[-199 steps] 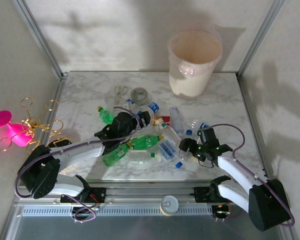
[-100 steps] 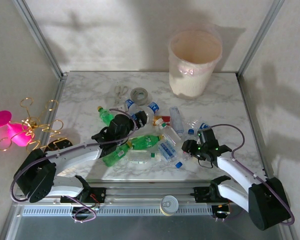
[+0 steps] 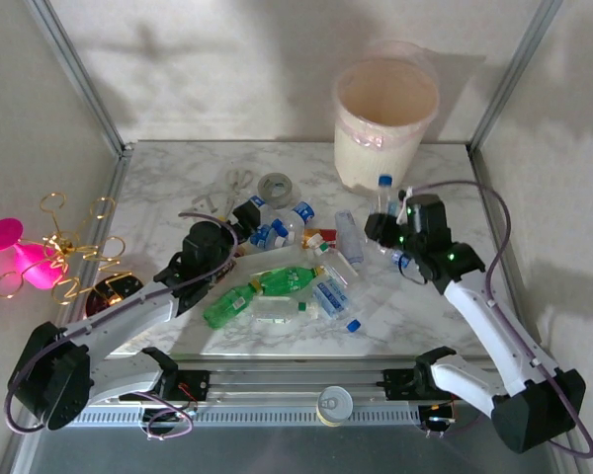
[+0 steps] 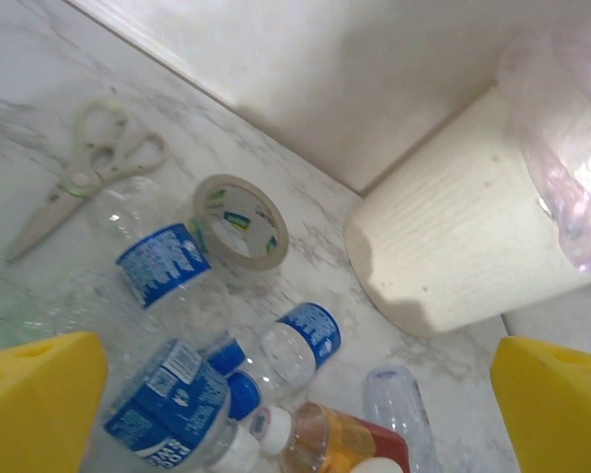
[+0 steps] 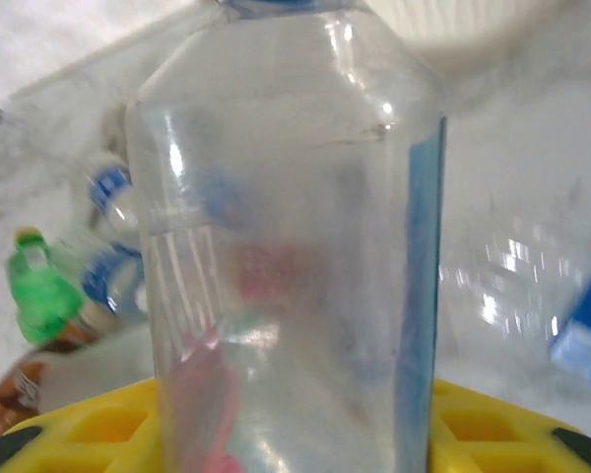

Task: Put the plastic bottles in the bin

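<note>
Now the right gripper is closed on a clear bottle and holds it upright, blue cap on top, on the near side of the bin and close to its base as seen from above. The right wrist camera has that bottle's clear body sitting between the yellow pads, a blue label strip running down one side. The bin, a cream-white bucket lined with a thin pinkish bag, stands at the far right of the marble table. The left gripper has its jaws spread wide at the far-left end of the heap. Its yellow fingers frame several blue-labelled bottles lying below. The other plastic bottles lie on their sides in a loose heap mid-table. Among them are two green ones, clear ones with blue caps and labels, and one with an orange-red label. A grey tape roll and scissors lie just beyond the heap, near each other.
</note>
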### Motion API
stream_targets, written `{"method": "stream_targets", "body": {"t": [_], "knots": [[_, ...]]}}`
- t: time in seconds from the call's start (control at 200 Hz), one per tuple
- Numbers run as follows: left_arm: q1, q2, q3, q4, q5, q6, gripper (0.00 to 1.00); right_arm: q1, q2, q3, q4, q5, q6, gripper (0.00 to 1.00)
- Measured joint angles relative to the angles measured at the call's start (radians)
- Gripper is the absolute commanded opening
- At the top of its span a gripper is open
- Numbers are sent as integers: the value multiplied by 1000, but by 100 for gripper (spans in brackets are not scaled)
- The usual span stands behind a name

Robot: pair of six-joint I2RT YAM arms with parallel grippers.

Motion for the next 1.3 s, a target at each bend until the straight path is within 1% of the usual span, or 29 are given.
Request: {"method": "stream_targets", "body": {"t": [0.085, 0.245, 0.441, 0.591, 0.696, 0.801, 0.916, 0.951, 1.027, 1.122, 1.192, 1.252, 1.302], "knots": [[19, -43, -36, -8, 1, -5, 100, 0, 75, 123, 15, 21, -50, 47], [26, -139, -97, -42, 1, -14, 100, -15, 250, 374, 59, 42, -141, 47], [42, -259, -169, -101, -3, -29, 100, -97, 532, 748, 92, 26, -204, 46], [50, -340, -198, -149, -11, -33, 100, -156, 766, 1058, 53, 15, -220, 46], [54, -390, -211, -174, -24, -34, 100, -190, 917, 1244, 19, 3, -222, 46], [60, -432, -222, -199, -36, -33, 100, -211, 1032, 1348, -19, -3, -222, 46], [64, -476, -237, -228, -55, -33, 100, -217, 1104, 1364, -48, -3, -222, 47], [64, -488, -239, -235, -57, -33, 100, -216, 1119, 1364, -57, -3, -221, 49], [64, -511, -242, -254, -64, -34, 100, -216, 1142, 1364, -68, -5, -223, 58], [66, -533, -243, -273, -74, -34, 100, -214, 1147, 1377, -79, -6, -224, 80], [69, -545, -243, -285, -80, -34, 100, -214, 1147, 1407, -85, -6, -235, 91], [70, -552, -246, -290, -86, -34, 100, -214, 1141, 1429, -84, 0, -238, 97], [70, -554, -249, -293, -88, -35, 100, -214, 1130, 1431, -86, 1, -249, 99]]}}
